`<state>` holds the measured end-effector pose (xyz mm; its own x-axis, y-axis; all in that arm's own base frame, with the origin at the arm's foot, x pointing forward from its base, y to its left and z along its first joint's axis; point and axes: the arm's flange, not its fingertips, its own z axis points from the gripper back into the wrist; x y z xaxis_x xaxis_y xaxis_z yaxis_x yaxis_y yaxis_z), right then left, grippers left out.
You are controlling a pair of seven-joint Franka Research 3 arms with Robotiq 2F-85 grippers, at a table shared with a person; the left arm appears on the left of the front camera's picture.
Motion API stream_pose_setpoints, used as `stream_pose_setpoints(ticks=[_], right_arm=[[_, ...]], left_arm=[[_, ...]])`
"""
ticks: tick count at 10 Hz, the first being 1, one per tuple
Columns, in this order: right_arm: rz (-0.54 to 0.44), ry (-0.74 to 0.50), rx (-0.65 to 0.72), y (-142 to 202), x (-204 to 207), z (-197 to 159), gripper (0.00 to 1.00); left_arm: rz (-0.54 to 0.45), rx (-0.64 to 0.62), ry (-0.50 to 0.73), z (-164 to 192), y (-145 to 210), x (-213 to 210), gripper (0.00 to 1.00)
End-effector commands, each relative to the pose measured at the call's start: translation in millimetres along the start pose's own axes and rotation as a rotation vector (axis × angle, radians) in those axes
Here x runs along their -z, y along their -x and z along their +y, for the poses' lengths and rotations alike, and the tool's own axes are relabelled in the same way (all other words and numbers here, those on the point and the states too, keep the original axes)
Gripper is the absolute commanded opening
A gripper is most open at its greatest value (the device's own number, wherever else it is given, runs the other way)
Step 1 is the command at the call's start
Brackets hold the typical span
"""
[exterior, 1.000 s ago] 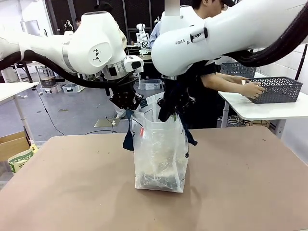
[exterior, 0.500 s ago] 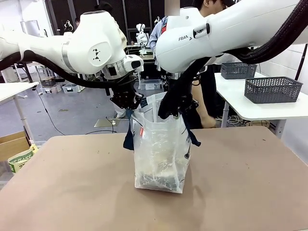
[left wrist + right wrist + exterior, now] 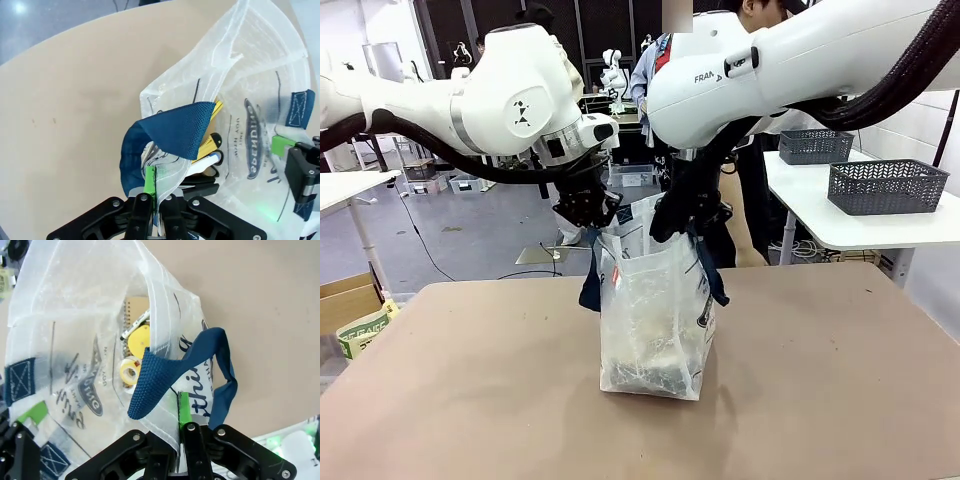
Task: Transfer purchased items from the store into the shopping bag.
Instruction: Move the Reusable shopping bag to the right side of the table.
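Left gripper (image 3: 593, 223) and right gripper (image 3: 671, 232) are each clamping opposite rims of the shopping bag (image 3: 655, 320). The bag is hanging directly below both, mouth facing up.

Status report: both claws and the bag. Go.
Left claw shut on bag rim, right claw shut on opposite rim. Bag upright on table, mouth open, items inside. Person beyond, nothing blocking.

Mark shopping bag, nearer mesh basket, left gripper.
Translucent clear plastic shopping bag with navy strap handles (image 3: 655, 320): front view, front wall.
Nearer dark grey mesh basket (image 3: 887, 187): front view, near side wall.
Left gripper (image 3: 156, 187): left wrist view, between fingertips on bag rim.
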<state>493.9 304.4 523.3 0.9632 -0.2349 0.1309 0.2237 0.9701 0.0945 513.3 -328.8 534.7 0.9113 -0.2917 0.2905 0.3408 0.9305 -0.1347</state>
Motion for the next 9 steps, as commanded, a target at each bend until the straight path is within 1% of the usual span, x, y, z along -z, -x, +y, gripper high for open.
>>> stream_pose_setpoints(ticks=[1, 3, 5, 7, 9], right_arm=[[-0.003, -0.041, 0.073, -3, 7, 12, 0.00], [0.005, -0.052, 0.068, -4, 15, 20, 0.00], [0.001, -0.072, 0.052, -10, 20, 23, 0.00], [0.004, -0.067, 0.067, -13, 22, 20, 0.00], [0.000, -0.082, 0.071, -13, 21, 14, 0.00]], left_arm=[[-0.032, -0.028, 0.039, -5, -4, 8, 0.00], [-0.014, -0.017, 0.075, -14, -12, 17, 0.00], [-0.010, 0.014, 0.080, -23, -16, 19, 0.00], [-0.013, 0.026, 0.081, -20, -14, 13, 0.00], [-0.009, 0.004, 0.064, -22, -12, 18, 0.00]])
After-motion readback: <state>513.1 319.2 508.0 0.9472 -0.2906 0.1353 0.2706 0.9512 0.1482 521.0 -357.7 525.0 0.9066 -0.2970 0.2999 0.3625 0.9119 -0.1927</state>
